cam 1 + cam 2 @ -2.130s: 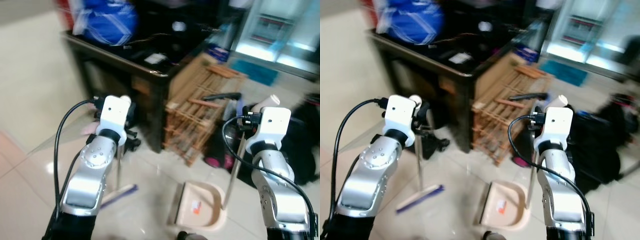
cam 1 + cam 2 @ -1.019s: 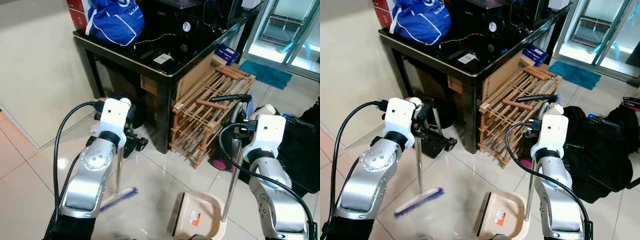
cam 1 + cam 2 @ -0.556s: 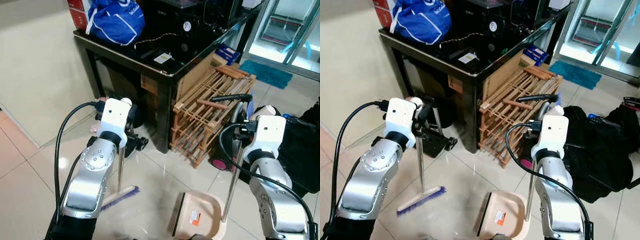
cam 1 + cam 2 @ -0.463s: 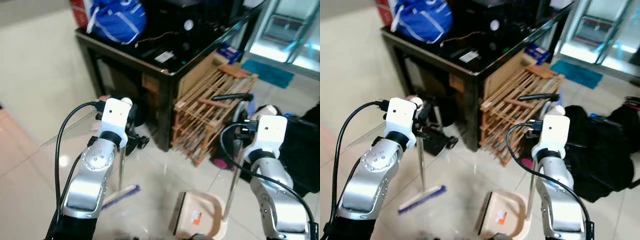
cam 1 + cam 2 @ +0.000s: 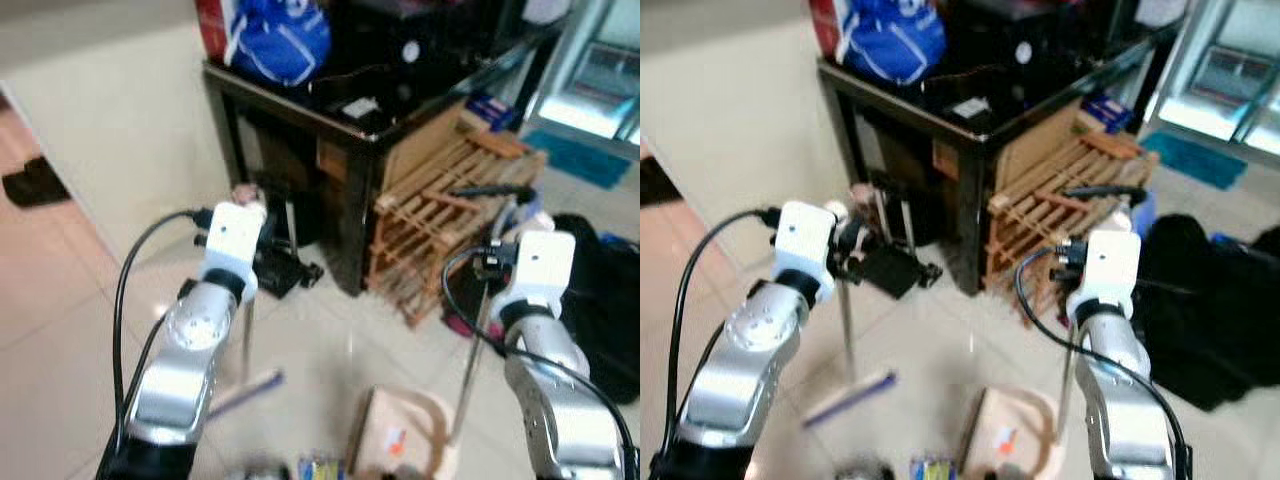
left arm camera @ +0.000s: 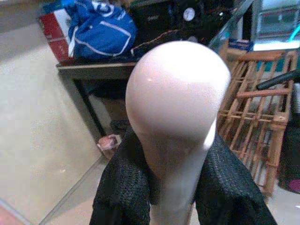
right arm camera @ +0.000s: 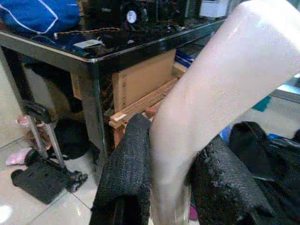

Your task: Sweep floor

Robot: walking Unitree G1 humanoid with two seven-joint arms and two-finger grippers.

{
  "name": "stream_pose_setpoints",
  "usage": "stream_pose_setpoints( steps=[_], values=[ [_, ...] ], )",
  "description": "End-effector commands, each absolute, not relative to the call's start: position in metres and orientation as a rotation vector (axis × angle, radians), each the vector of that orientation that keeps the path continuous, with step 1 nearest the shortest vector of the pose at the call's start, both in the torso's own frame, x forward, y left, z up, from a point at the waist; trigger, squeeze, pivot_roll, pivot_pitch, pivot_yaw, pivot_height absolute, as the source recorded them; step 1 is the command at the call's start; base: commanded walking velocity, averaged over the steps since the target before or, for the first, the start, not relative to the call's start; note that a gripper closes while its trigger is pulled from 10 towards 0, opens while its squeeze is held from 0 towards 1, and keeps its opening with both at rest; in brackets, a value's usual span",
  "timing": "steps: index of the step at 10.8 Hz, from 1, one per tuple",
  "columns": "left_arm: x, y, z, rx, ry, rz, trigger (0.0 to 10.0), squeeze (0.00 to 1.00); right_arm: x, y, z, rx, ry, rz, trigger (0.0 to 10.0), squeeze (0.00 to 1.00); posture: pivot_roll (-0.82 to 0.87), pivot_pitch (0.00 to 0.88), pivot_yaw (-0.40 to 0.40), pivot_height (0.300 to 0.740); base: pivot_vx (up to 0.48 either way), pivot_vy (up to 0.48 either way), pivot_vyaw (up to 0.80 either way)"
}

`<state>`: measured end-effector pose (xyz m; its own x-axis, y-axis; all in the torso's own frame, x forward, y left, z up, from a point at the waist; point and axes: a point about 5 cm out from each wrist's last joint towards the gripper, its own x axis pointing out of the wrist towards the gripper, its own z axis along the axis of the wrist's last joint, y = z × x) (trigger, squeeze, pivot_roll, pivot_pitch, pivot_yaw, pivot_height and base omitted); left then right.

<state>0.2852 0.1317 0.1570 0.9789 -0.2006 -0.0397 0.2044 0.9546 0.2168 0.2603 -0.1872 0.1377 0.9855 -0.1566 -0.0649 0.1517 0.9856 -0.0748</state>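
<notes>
The left fingers [image 6: 124, 187] are closed on the rounded cream top of the broom [image 6: 176, 117] handle, which is pinched between both black pads. The right fingers [image 7: 126, 173] are likewise clamped on the cream handle of the dustpan [image 5: 405, 445], just below its bend.

From the left gripper [image 5: 243, 225] the broom's metal shaft [image 5: 246, 335] is carried almost straight down, so its long axis is near upright; the purple-bristled head [image 5: 245, 392] is seen low by the floor [image 5: 90, 260], angled across the tiles, though contact is blurred. From the right gripper [image 5: 500, 262] the dustpan's pole [image 5: 468, 385] runs down to the beige pan, which is set on the floor with its mouth turned toward the broom. The broom head lies to the left of the pan, apart from it, and some small coloured litter [image 5: 320, 468] is made out between them at the lower edge. A stroke rightward toward the pan's mouth is judged to be what the sweep calls for.

The floor is of glossy pale tile. Ahead, a black table [image 5: 300, 110] bearing a blue bag [image 5: 280, 45] is seen, with a wooden rack [image 5: 450, 220] leaned against it and black bags [image 5: 600, 290] to the right.
</notes>
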Motion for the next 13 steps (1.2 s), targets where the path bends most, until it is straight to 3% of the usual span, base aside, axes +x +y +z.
stream_pose_setpoints(
  steps=[1, 9, 11, 13],
  values=[
    [0.285, 0.136, 0.163, 0.237, -0.010, -0.187, 10.0, 0.00, 0.261, -0.186, 0.146, -0.072, 0.043, -0.151, 10.0, 0.00, 0.01, 0.019, 0.015, 0.740, 0.000, 0.000, 0.00],
    [0.283, 0.151, 0.155, 0.280, 0.002, -0.064, 10.0, 0.00, 0.271, -0.184, 0.152, -0.087, 0.010, -0.120, 10.0, 0.00, 0.01, 0.046, -0.011, 0.740, 0.000, 0.000, 0.00],
    [0.289, 0.153, 0.156, 0.314, -0.089, -0.001, 10.0, 0.00, 0.280, -0.186, 0.146, -0.158, -0.001, -0.127, 10.0, 0.00, 0.02, 0.071, -0.020, 0.740, 0.000, 0.000, 0.00],
    [0.307, 0.167, 0.150, 0.181, -0.152, 0.149, 10.0, 0.00, 0.297, -0.178, 0.138, -0.096, -0.076, -0.077, 10.0, 0.00, 0.01, 0.144, -0.008, 0.740, 0.000, 0.000, 0.00]
  ],
)
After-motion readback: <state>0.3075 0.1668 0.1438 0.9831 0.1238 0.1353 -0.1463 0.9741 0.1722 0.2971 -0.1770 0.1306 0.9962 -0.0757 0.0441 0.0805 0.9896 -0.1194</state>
